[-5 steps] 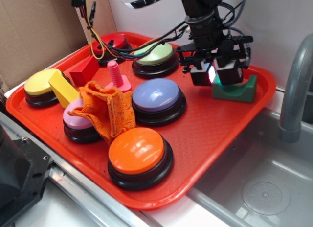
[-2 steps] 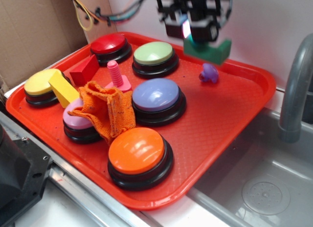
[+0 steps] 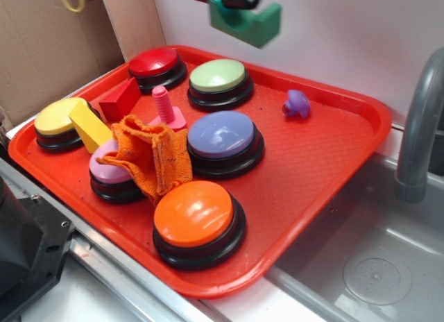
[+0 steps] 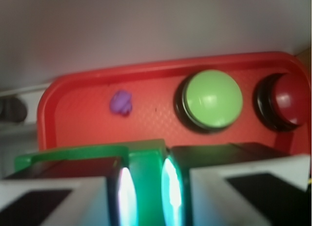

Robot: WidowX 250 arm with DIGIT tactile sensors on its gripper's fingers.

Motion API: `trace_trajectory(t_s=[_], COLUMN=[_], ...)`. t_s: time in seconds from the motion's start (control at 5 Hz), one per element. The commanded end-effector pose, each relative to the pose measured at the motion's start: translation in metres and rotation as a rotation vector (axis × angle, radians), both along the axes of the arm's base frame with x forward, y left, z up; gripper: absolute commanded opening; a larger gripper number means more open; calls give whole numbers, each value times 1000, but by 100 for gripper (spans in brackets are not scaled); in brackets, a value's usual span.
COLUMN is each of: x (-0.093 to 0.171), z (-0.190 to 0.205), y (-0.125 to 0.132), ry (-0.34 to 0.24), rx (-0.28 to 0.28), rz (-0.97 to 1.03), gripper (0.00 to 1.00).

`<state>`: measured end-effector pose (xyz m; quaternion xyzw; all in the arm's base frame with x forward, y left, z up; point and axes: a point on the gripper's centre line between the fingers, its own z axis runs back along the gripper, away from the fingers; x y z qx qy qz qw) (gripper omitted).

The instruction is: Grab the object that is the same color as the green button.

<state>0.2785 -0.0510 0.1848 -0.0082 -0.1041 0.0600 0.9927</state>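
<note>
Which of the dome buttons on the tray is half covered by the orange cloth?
The pink button at the tray's left front. The orange knitted cloth drapes over its right side; the other five buttons are bare.

Six dome buttons: red (image 3: 154, 61), green (image 3: 218, 75), lavender-blue (image 3: 222, 134), orange (image 3: 193, 213), pink (image 3: 105, 166), yellow (image 3: 60, 116). One tray (image 3: 312, 169), green block (image 3: 246, 21), purple figure (image 3: 297, 104), orange cloth (image 3: 152, 155), pink peg (image 3: 164, 107), red block (image 3: 119, 100), yellow block (image 3: 90, 125).

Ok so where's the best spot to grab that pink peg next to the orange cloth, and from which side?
Probably the peg's upright shaft, from straight above, jaws closing across it. It stands vertical on a flat base, with the cloth against that base and buttons close by, so a low side approach looks crowded.
</note>
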Motion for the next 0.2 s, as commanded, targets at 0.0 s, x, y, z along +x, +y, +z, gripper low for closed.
trace_trajectory(t_s=[0.0], x=[-27], z=[28], y=[12], ry=[-70], rx=[35], rz=[65], gripper=[0])
